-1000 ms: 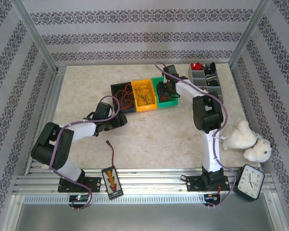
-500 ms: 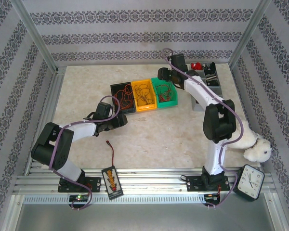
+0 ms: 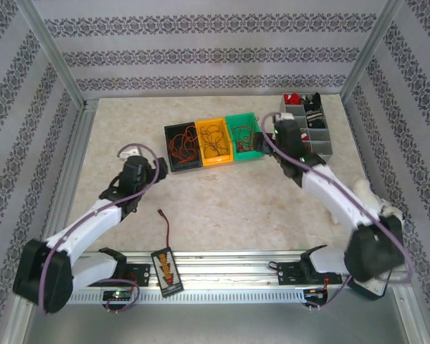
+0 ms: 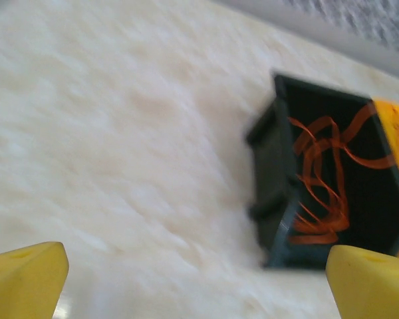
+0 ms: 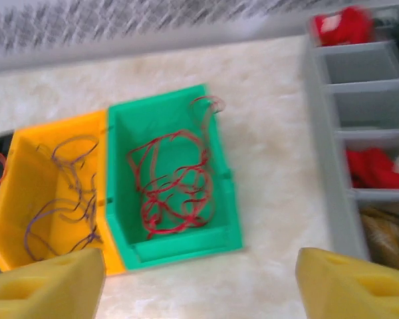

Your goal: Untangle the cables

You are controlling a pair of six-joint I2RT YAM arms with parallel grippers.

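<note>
In the green bin, curly red cables.

legible text: none was read | battery pack: a yellow-and-red label was seen, its print too small to be made out

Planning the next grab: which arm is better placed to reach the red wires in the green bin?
Probably right. The right gripper, open, faces the green bin with the red wires straight ahead; the left gripper, open too, faces the black bin, two bins away.
</note>
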